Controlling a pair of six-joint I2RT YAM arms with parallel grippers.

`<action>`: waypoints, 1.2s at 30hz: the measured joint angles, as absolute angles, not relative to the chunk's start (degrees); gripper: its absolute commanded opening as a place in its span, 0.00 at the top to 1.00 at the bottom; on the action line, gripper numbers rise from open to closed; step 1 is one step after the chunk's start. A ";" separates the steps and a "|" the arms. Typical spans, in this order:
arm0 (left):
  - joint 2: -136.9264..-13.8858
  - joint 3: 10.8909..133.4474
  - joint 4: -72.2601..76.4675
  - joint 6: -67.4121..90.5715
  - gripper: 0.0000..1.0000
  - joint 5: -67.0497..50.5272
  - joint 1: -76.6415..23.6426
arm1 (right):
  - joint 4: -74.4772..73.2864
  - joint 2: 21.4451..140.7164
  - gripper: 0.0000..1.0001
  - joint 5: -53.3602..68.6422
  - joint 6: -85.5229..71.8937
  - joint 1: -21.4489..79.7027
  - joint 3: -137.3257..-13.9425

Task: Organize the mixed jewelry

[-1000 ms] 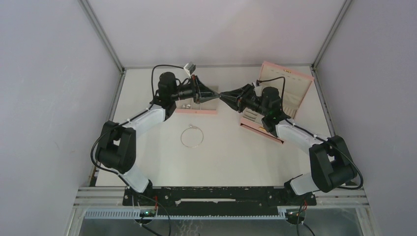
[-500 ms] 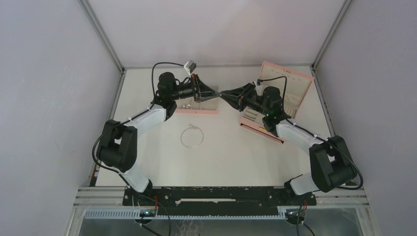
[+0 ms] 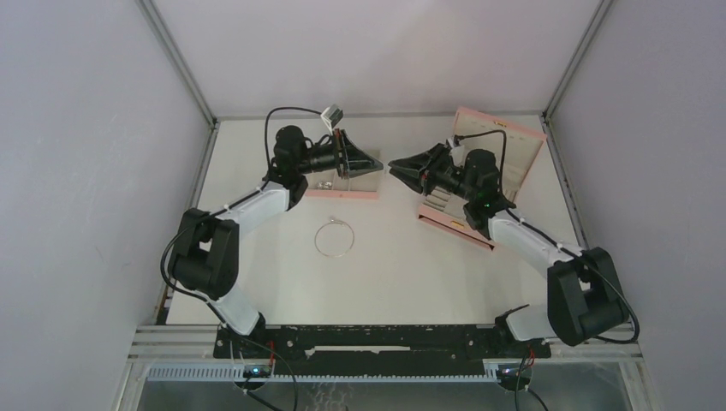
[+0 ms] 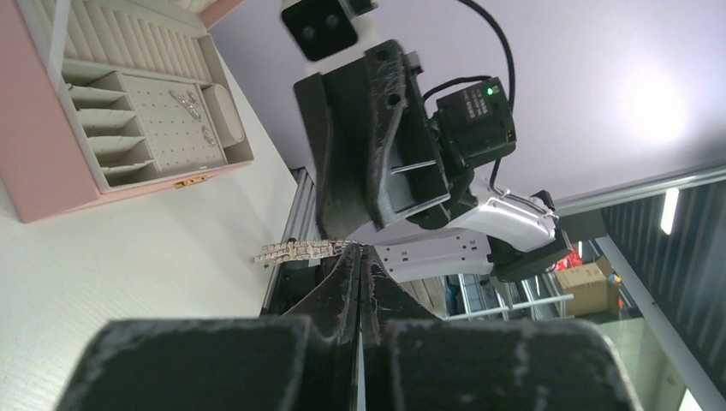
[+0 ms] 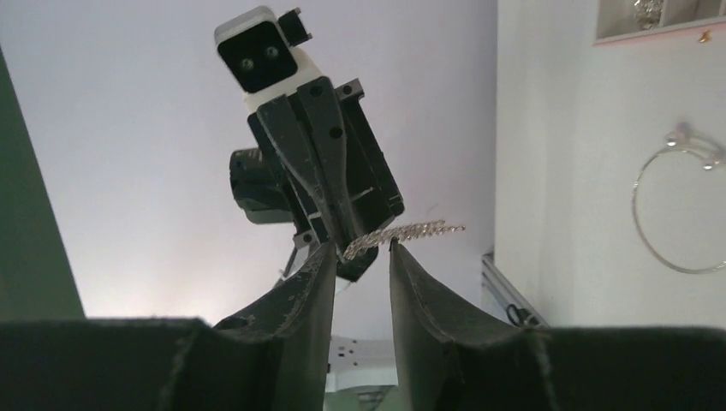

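R gripper (image 3: 395, 166) backed off L gripper (image 3: 379, 168), jaws part-open, empty; L pinched shut on chain strip (image 4: 295, 250); wire hoop (image 3: 334, 238) unsorted.

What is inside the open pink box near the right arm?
The pink box shows cream slotted compartments and a dotted panel holding small silver pieces; overhead, the right arm covers part of it.

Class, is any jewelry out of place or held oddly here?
The silver hoop lies loose on the table, outside the pink tray and box. A short chain strip juts sideways from the shut left gripper.
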State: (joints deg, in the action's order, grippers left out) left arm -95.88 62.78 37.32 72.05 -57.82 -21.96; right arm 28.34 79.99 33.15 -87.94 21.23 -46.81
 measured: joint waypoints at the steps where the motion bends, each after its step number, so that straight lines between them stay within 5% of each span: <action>1: -95.88 62.78 37.39 72.05 1.00 -58.11 -21.91 | 27.16 78.96 0.60 33.43 -86.28 20.88 -46.78; 8: -95.85 62.78 36.16 72.01 1.00 -60.42 -21.54 | 14.61 65.04 0.60 34.57 -65.73 17.87 -46.76; 20: -88.82 60.86 27.88 70.08 1.00 -67.94 -21.56 | -4.51 48.64 0.59 35.77 -5.61 25.43 -46.76; 29: -85.89 69.52 -5.65 47.55 1.00 -69.32 -24.97 | -3.68 49.84 0.59 40.34 6.72 28.69 -46.76; 36: -85.89 70.63 -14.92 41.95 1.00 -69.76 -25.76 | 1.02 53.78 0.58 40.80 7.84 33.23 -46.76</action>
